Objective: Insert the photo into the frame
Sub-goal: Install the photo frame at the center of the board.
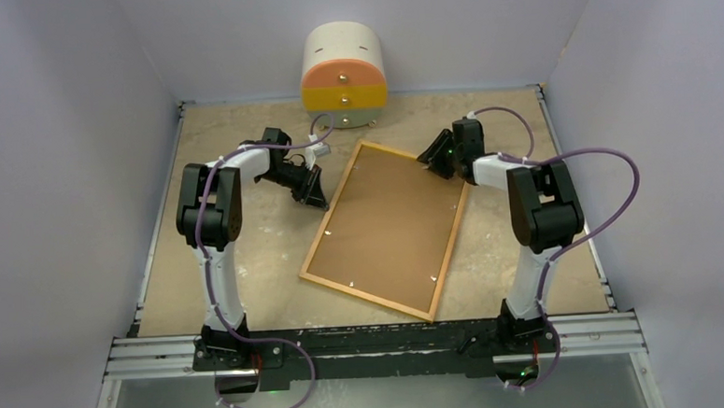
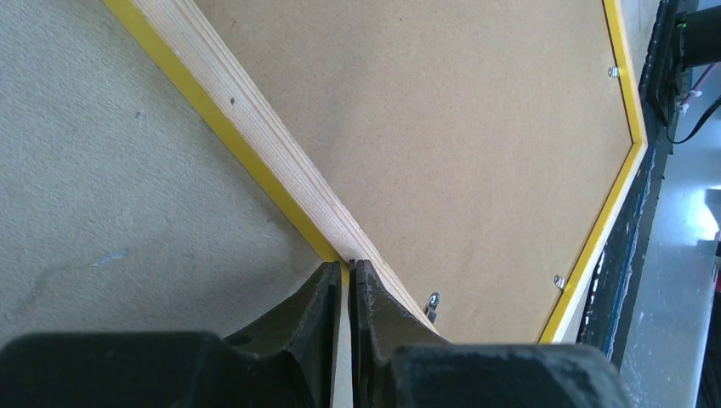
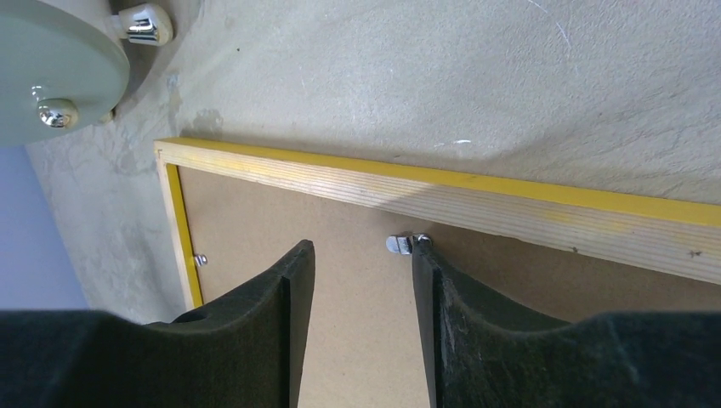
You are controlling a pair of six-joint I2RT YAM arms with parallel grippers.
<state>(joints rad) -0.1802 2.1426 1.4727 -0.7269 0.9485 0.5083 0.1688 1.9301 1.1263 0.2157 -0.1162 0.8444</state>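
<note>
The frame lies back-up in the middle of the table, wood rim and yellow edge showing. A brown backing board fills it, with small metal clips around the rim. The photo is not in view. My left gripper is shut at the frame's left rim, its fingers resting against the thin edge. My right gripper is open over the board near the frame's far right corner. In the right wrist view its jaws stand apart, the right fingertip touching a metal clip by the rim.
A rounded cream, orange and yellow drawer unit stands at the back centre, just beyond the frame's far corner; its feet show in the right wrist view. Grey walls close in both sides. A metal rail runs along the near edge.
</note>
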